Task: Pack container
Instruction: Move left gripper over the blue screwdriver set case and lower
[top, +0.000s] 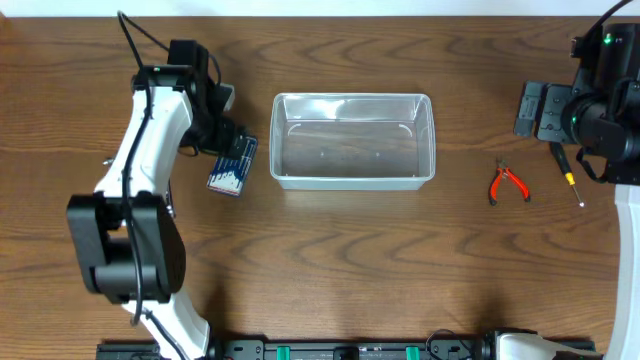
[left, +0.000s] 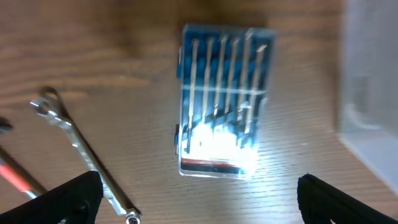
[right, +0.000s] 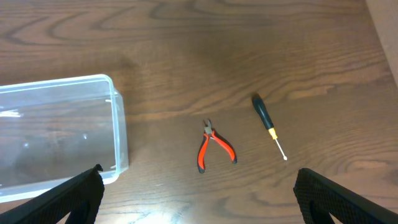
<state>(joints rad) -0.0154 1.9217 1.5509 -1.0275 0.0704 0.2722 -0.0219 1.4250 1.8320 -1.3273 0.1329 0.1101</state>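
Overhead view of a brown wooden table (top: 350, 250) with two robot arms. On the left, the left gripper (left: 199, 205) hangs over a blue case of small screwdrivers (top: 232, 165), its fingers spread wide and grasping nothing. In the left wrist view, which is blurred, the case (left: 224, 106) lies flat on the wood. A silver wrench (left: 81, 149) lies at its 8 o'clock, apart from it. The container (top: 430, 140), clear and empty, sits just above the table's middle, with the case near it at its 9 o'clock. Red-handled pliers (top: 508, 183) lie at the container's 4 o'clock, well apart from it. A black-handled screwdriver (top: 570, 180) lies just beyond them at their 3 o'clock. The right gripper (right: 199, 196) hovers at the table's 2 o'clock, fingers spread wide and released, with nothing between them.
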